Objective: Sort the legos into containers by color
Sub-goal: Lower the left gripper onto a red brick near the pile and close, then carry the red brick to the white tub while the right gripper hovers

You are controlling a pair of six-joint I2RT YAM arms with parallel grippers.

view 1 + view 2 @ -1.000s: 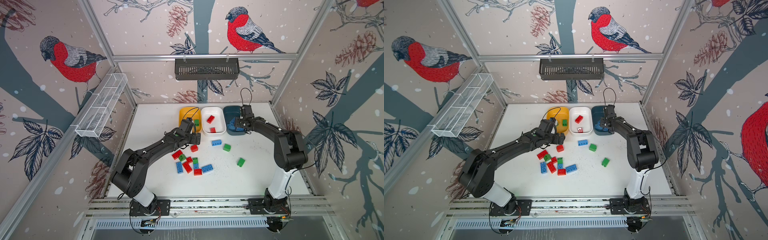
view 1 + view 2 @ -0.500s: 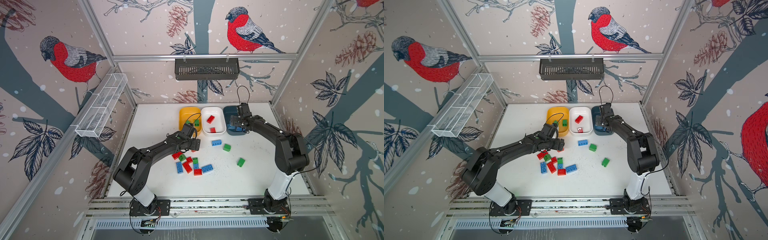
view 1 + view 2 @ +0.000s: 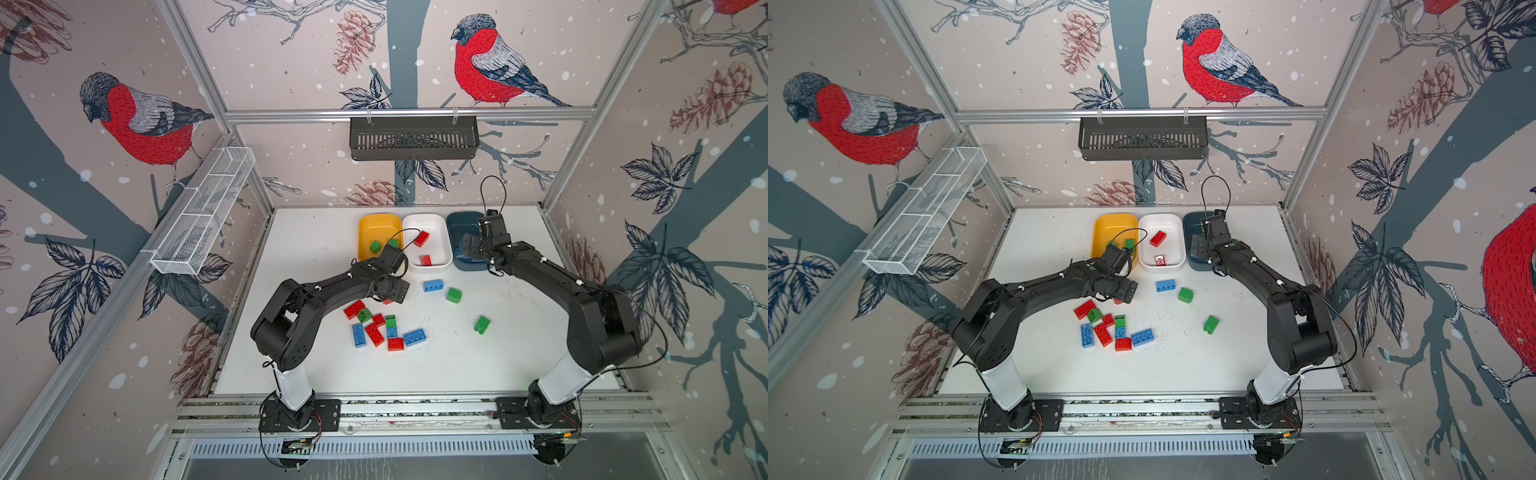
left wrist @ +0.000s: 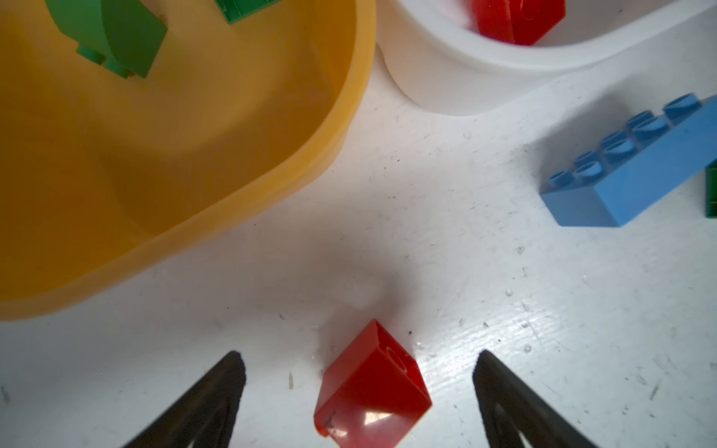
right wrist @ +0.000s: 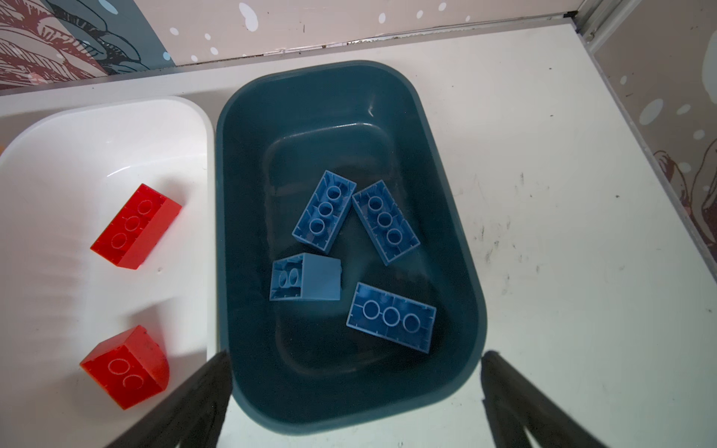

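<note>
Yellow tub (image 3: 378, 224) touches the white tub's (image 3: 440, 249) left side and holds two green bricks (image 3: 375, 246). Left gripper (image 4: 359, 356) sits in front of the white tub's left corner, low over the table. Jaws apart, straddling one small red brick (image 4: 372, 388) with gaps on both sides; nothing held. The brick lies skewed to the jaws, one corner leading.

White tub holds two red bricks (image 3: 421, 238). The loose pile (image 3: 380, 328) of mixed red, green and blue lies well in front of the white tub. A blue brick (image 3: 433, 285) and a green one (image 3: 454, 295) lie just in front of it.

Teal tub (image 5: 349, 116) touches the white tub's right side, four blue bricks (image 5: 324, 211) inside. Right gripper (image 5: 355, 353) hangs above the teal tub's near end, jaws wide apart, empty.

Risks:
- Closing on the skewed brick likely catches a corner, so it twists, tips or squirts out.
- The yellow tub is the closer tub, so an early release puts red in with green.
- The right arm is still moving next to the white tub, so the wrists may crowd at the drop.
- Left wrist cable loops over the tubs and might snag a rim.
</note>
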